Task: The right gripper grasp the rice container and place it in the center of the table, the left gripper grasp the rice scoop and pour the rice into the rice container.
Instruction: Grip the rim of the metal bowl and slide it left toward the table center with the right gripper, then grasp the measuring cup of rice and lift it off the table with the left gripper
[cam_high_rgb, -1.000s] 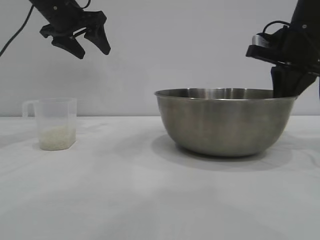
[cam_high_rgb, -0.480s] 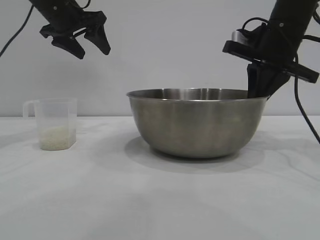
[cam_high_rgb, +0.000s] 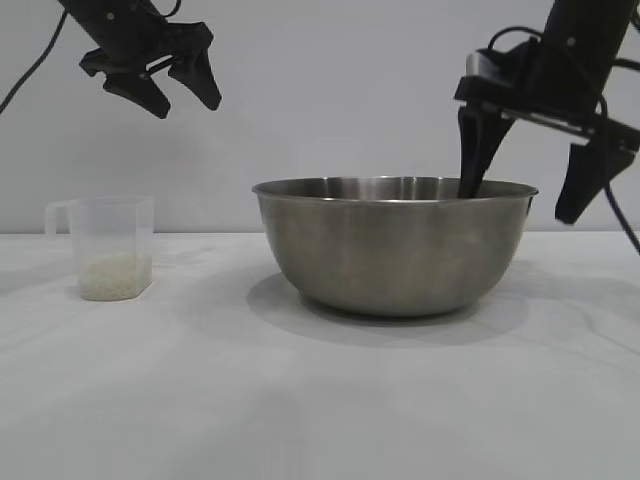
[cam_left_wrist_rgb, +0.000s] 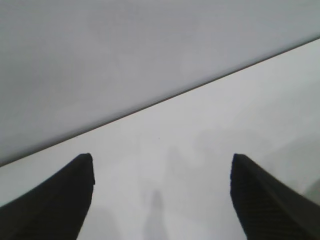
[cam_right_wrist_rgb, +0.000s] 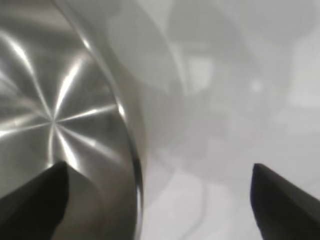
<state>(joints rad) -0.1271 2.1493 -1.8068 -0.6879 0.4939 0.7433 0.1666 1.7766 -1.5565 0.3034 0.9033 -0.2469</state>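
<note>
- The right end effector (cam_high_rgb: 530, 185) has its fingers spread wide, straddling the rim of the rice container (cam_high_rgb: 395, 245): one finger dips inside the bowl, the other hangs outside. It grips nothing. If it pulls away sideways instead of straight up, the inner finger could catch the rolled rim and drag or tip the bowl off its spot.
- The left end effector (cam_high_rgb: 160, 75) hangs high with fingers apart and empty, above and a little behind the rice scoop (cam_high_rgb: 108, 245). The scoop is light plastic; a descent that misses the handle could knock it over and spill the rice (cam_high_rgb: 115, 275).
- The rice container stands upright near the middle of the counter (cam_high_rgb: 200, 400), shifted somewhat toward its right edge: a big brushed steel bowl, empty inside as the right wrist view shows.
- The scoop sits upright near the counter's left edge, well apart from the bowl, grains covering its bottom.
</note>
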